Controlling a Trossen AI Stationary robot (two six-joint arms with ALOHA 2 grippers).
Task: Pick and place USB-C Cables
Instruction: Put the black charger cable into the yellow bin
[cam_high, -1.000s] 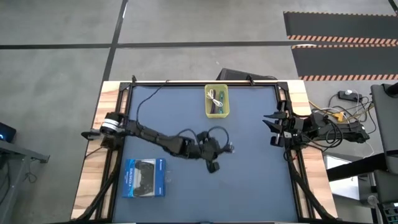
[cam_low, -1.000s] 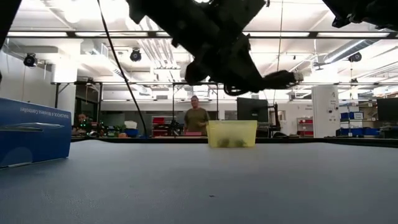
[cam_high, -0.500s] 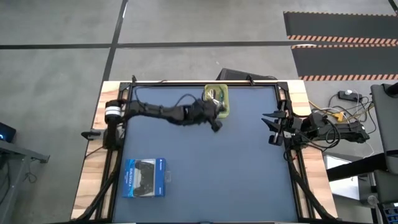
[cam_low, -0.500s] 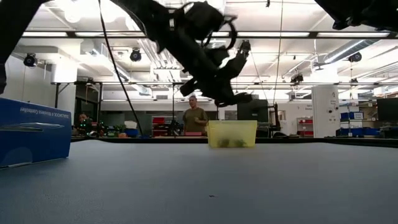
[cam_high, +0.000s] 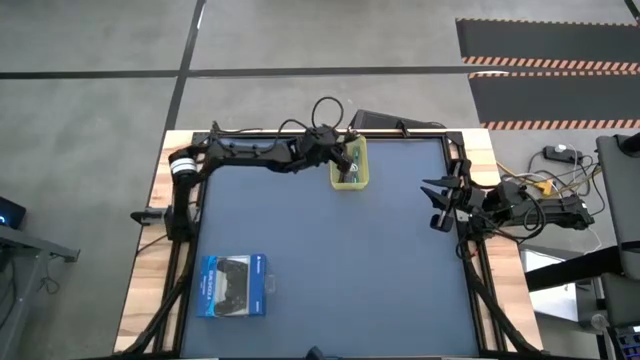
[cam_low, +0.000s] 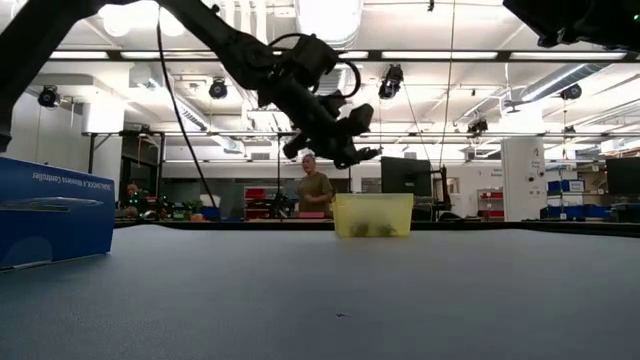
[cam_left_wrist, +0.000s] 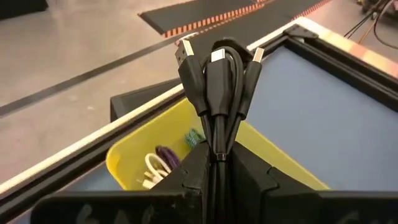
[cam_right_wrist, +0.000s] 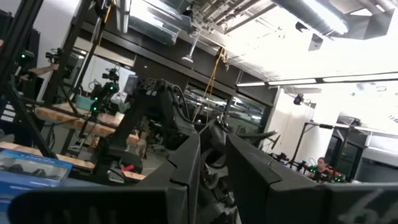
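My left gripper (cam_high: 345, 158) hangs above the yellow bin (cam_high: 358, 180) at the table's far edge, and is shut on the black USB-C cable (cam_left_wrist: 217, 81). In the low view the left gripper (cam_low: 350, 150) sits above and left of the bin (cam_low: 373, 215). The purple cable (cam_left_wrist: 165, 155), the white cable (cam_left_wrist: 152, 169) and the teal cable (cam_left_wrist: 194, 137) lie on the floor of the bin (cam_left_wrist: 124, 155). My right gripper (cam_high: 440, 205) waits nearly shut at the table's right edge. My left gripper (cam_left_wrist: 217, 152) pinches the bundled black cable between its two fingers (cam_left_wrist: 193, 168), on the folded strands (cam_left_wrist: 217, 140) below the plugs. The looped strands and plugs (cam_left_wrist: 214, 59) stick out past the fingertips. The cable is lifted clear, above the bin.
A flat blue-and-black box (cam_high: 232, 286) lies near the table's near left corner, and shows at the left of the low view (cam_low: 55, 210). A black rail frames the table (cam_high: 320, 131). A person stands far behind the bin (cam_low: 315, 190).
My left gripper has moved from the middle of the table toward the far edge, up to the yellow bin, staying shut on the black cable. The cable has travelled with it, lifted clear. The right arm has kept still.
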